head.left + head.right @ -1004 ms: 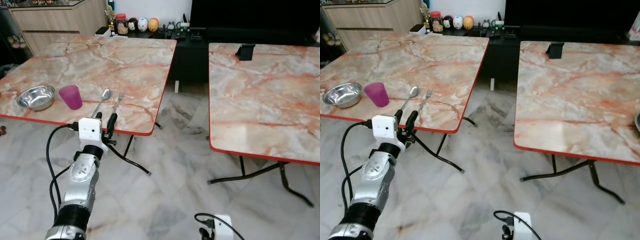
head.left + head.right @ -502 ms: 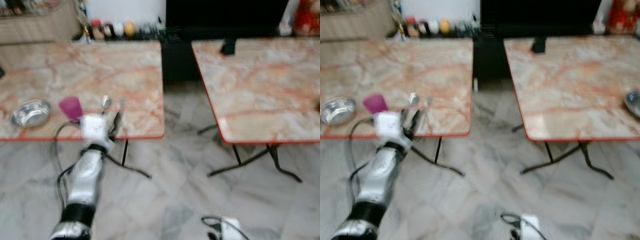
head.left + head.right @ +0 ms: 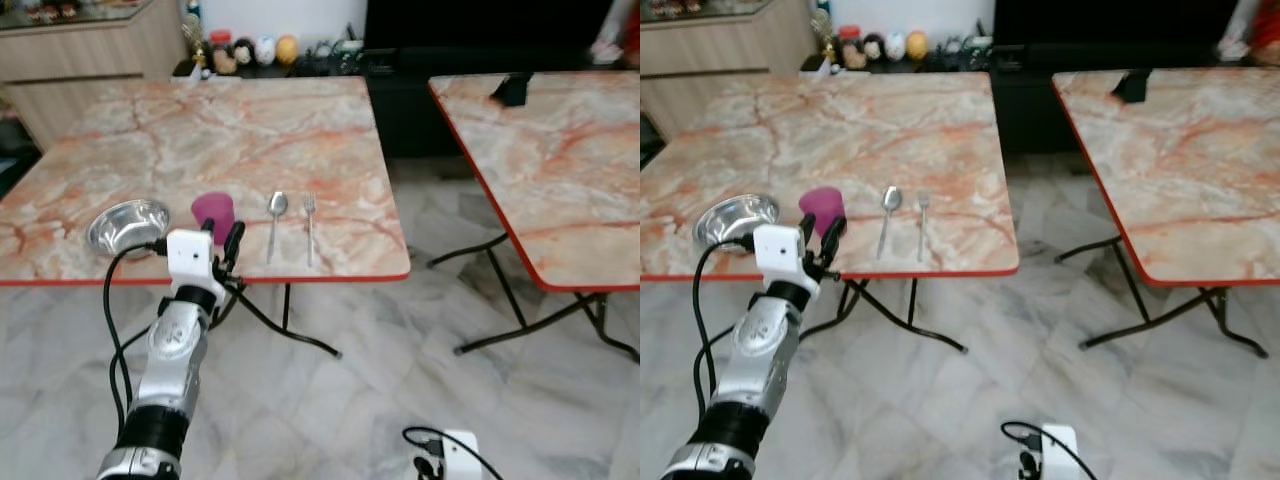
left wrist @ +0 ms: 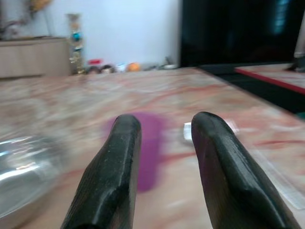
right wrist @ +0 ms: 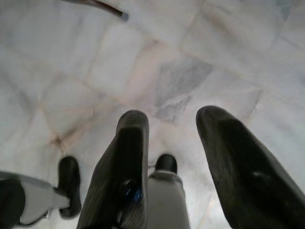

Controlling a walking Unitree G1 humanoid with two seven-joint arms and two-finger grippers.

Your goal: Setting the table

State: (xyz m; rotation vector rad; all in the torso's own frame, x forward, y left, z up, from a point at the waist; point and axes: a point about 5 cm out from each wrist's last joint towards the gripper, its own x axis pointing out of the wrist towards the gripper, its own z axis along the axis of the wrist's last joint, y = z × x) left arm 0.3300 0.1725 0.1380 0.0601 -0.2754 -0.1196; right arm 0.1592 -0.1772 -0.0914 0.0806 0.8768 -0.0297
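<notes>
On the left marble table [image 3: 230,130] a steel bowl [image 3: 126,226], a purple cup [image 3: 213,211], a spoon [image 3: 275,220] and a fork [image 3: 309,226] lie in a row near the front edge. My left gripper [image 3: 222,231] is raised at that edge, just in front of the cup, open and holding nothing. In the left wrist view the cup [image 4: 151,143] shows between and beyond the two black fingers [image 4: 114,167], with the bowl [image 4: 21,167] to one side. My right gripper [image 5: 174,119] hangs low, open, pointing at the floor.
A second marble table [image 3: 560,170] stands to the right with a black object [image 3: 513,89] at its far end; a strip of marble floor [image 3: 440,230] runs between the tables. A dark console with small figurines [image 3: 265,50] and a wooden cabinet [image 3: 80,50] line the back wall.
The camera has swung, so the left table now sits more centred. Relative to the cutlery, my left gripper has shifted from below the fork handle to in front of the purple cup.
</notes>
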